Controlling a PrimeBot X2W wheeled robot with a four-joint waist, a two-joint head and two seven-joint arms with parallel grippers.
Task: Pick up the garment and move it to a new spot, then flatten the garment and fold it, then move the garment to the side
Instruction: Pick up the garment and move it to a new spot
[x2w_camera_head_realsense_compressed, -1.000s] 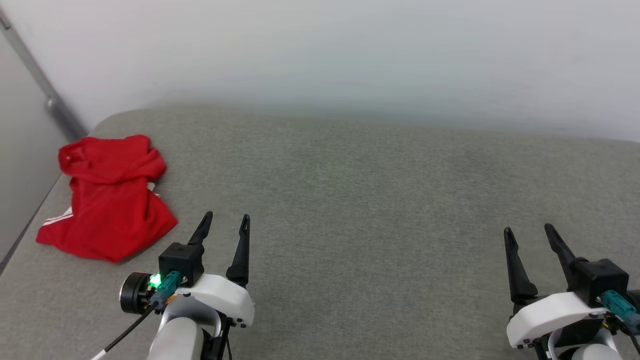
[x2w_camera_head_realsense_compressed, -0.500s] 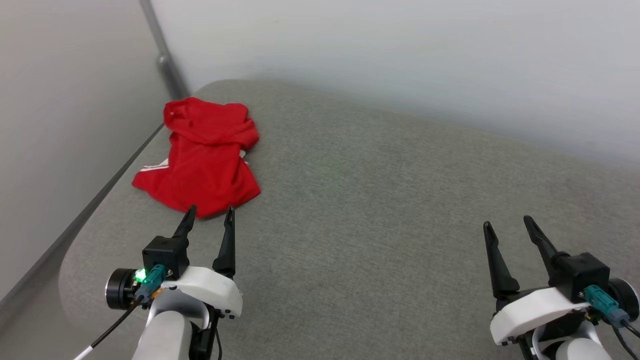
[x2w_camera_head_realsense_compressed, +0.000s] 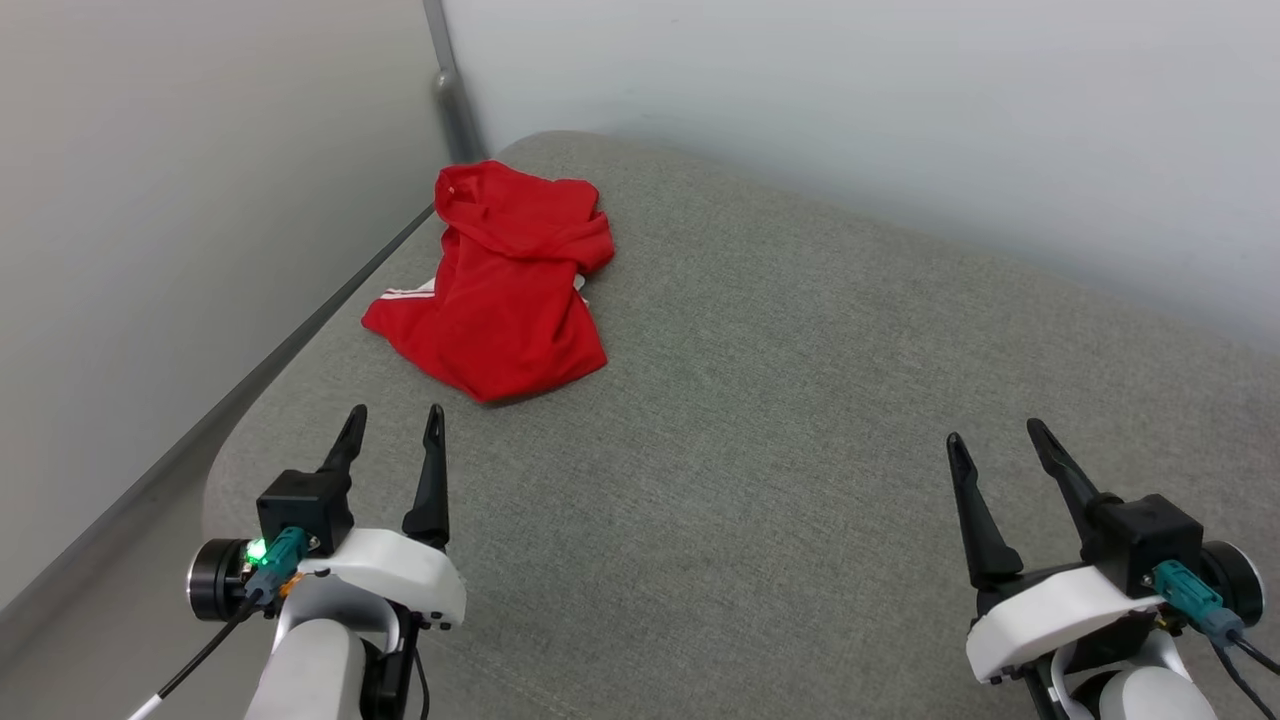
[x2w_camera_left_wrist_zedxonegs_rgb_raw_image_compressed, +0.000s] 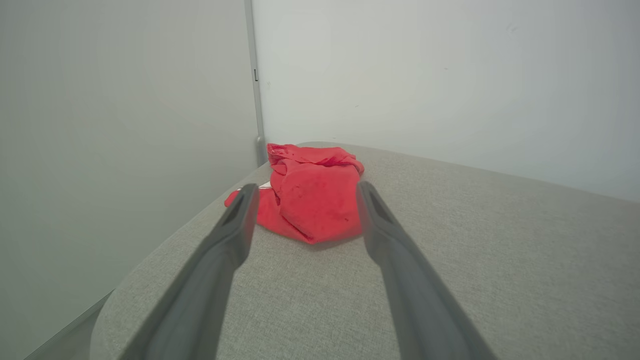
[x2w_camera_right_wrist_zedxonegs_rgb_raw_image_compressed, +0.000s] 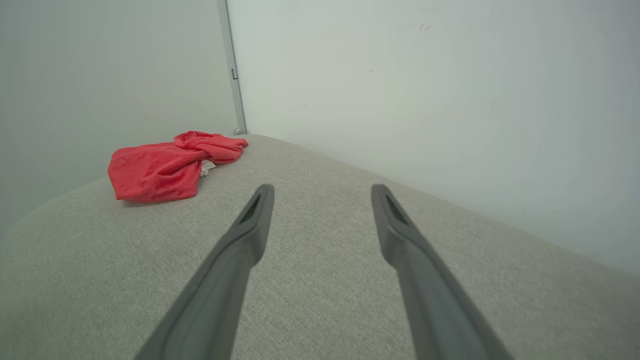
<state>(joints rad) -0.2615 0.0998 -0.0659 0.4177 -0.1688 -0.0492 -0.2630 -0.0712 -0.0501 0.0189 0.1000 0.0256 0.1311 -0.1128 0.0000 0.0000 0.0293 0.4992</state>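
The garment (x2w_camera_head_realsense_compressed: 500, 290) lies crumpled at the far left corner of the grey cushion (x2w_camera_head_realsense_compressed: 800, 420), near the wall (x2w_camera_head_realsense_compressed: 200, 200) and well apart from both grippers. The left gripper (x2w_camera_head_realsense_compressed: 396, 412) hovers over the cushion with its two fingers spread and nothing between them. In the left wrist view the red heap sits straight ahead, framed by the fingers. The right gripper (x2w_camera_head_realsense_compressed: 995, 432) is far to the right, also spread and empty.

The step in hand seems to be the reach for the first pick. To do it well, the left arm should go forward and down onto a raised fold, not a flat edge. It should take only a little cloth, so the tips do not dig into the cushion.

The cloth looks thin and soft, bunched in rounded folds, with white stripes at its left edge. The cushion is coarse woven fabric with a rounded corner.
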